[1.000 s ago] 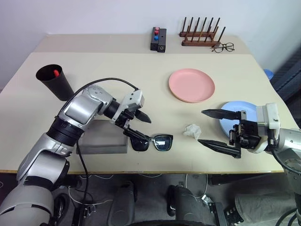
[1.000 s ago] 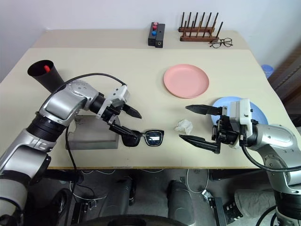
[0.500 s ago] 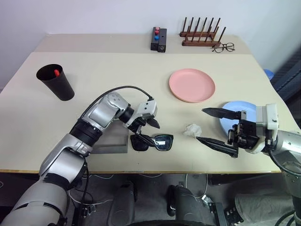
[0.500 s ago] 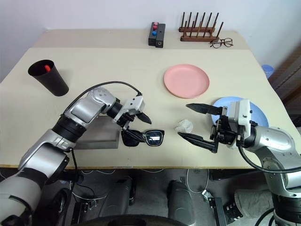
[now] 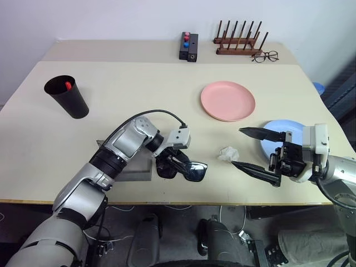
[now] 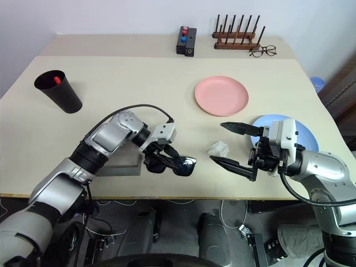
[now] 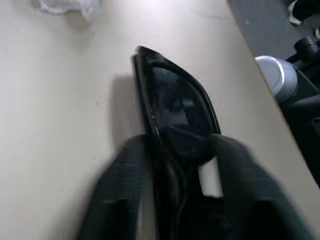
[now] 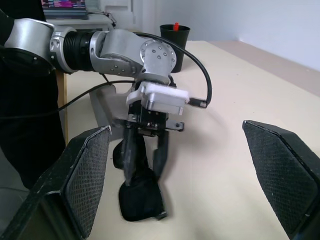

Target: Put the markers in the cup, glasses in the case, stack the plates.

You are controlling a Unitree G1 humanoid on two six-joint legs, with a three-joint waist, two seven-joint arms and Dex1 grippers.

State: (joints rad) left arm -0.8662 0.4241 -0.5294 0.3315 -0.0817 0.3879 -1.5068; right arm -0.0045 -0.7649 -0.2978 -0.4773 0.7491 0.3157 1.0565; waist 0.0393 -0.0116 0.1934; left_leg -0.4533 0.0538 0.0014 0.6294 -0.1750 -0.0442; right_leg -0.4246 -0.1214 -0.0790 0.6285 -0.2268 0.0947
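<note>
At lower centre the left gripper is clenched on the glossy black glasses beside the grey felt case, the right gripper gapes wide, and the tapered matte cup at upper left holds a red-capped marker.

Left arm reaches across toward centre, near edge of bench, wrist angled downward. Left pincer has its two black fingers closed on either side of the black thick-framed sunglasses. Right arm held at right, forearm level; right pincer spread wide, holding nothing.
</note>
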